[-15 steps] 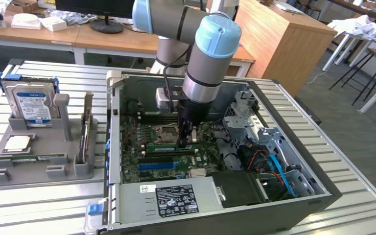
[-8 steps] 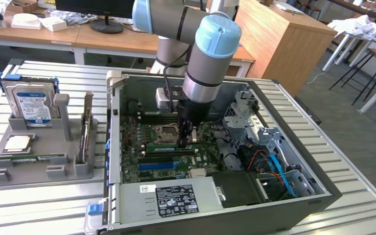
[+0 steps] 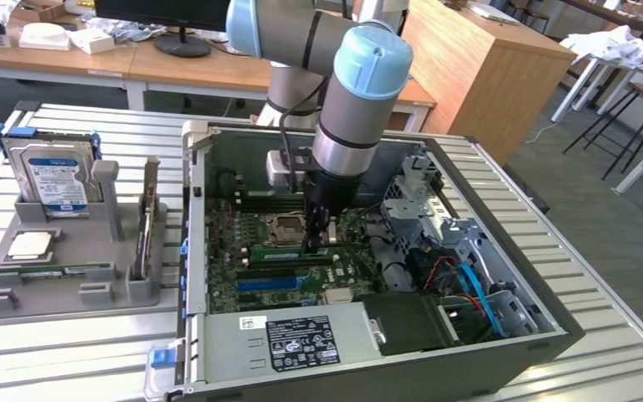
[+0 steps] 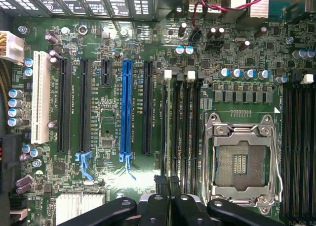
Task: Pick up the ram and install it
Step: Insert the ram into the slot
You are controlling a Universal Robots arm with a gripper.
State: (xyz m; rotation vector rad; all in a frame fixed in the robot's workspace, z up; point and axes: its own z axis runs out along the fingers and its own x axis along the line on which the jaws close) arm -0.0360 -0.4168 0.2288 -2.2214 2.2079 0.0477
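Gripper (image 3: 319, 239) is seen down inside the open computer case (image 3: 545, 339), fingers pressed together, tips just above the memory slots (image 4: 186, 127) beside the empty processor socket (image 4: 240, 161).

The ram (image 3: 282, 253) is seen in the exterior view as a long, narrow green stick. It stands on edge along the slots, and the gripper tips are at its top edge, toward the exterior view's right end. It cannot be told whether the stick is pinched or only borne on, nor whether it is fully seated. Chips on it are too small to be made out.

A similar green strip (image 3: 54, 270) is seen lying in the grey tray (image 3: 131, 289) on the bench (image 3: 76, 352), near the hard drive (image 3: 56, 180).

Handling, judged:
- Light and thin. Stiff along its length, but brittle if bent or twisted.
- Chips and the contact edge are fragile, so they are best left untouched.
- Best pinched across the flat faces near the middle of the top edge and kept upright.
- Push force should be spread evenly, or one end may be left tilted in the slot.
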